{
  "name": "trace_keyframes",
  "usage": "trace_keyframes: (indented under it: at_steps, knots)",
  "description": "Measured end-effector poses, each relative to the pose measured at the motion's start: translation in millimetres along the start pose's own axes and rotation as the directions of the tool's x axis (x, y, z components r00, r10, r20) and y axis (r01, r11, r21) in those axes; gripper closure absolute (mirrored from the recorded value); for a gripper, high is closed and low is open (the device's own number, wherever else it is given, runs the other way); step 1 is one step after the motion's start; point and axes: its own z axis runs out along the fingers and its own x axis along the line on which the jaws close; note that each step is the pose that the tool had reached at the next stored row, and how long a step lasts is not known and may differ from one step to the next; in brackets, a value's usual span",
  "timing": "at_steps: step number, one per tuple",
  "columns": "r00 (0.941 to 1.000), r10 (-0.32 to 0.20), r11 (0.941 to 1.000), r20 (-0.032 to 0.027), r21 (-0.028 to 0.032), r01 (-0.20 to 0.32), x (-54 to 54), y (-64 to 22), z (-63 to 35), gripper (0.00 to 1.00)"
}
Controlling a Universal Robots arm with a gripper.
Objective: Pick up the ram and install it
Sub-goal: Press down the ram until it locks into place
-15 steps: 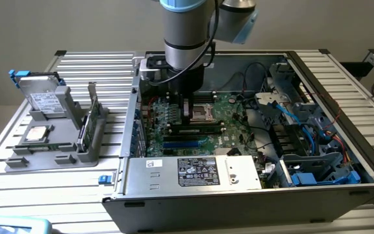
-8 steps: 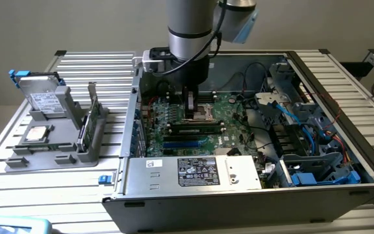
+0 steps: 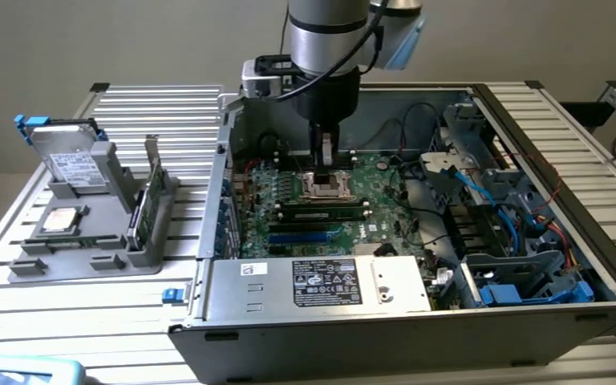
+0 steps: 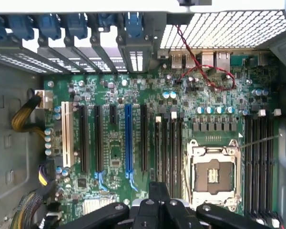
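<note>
The arm [image 3: 335, 48] is cut off at the exterior view's top edge; the power supply [image 3: 314, 282] label's print is too small to read.

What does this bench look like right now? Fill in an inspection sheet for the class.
Surface: slatted metal table carrying an open PC case.
Job's things: ram, a green stick lying along the black slots in front of the CPU socket; how firmly it sits cannot be told.
Clutter: grey holder tray with a hard drive, a small square chip and an upright green card.
Grippers: gripper with fingers shut above the CPU socket, nothing seen held.
Cables: red wires, yellow-black bundle, blue cables.
Surroundings: plain wall.
</note>
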Motion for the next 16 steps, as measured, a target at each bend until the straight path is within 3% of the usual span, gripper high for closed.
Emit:
trace_keyframes:
  at_steps: [5,16]
  knots:
    - [1.0000,-0.001,1.0000,0.0037,-0.0008,0.001,0.3,-19.9,-10.7,0.89]
    - [1.0000,-0.001,1.0000,0.0045,-0.0009,0.001,0.3,-20.6,-10.7,0.89]
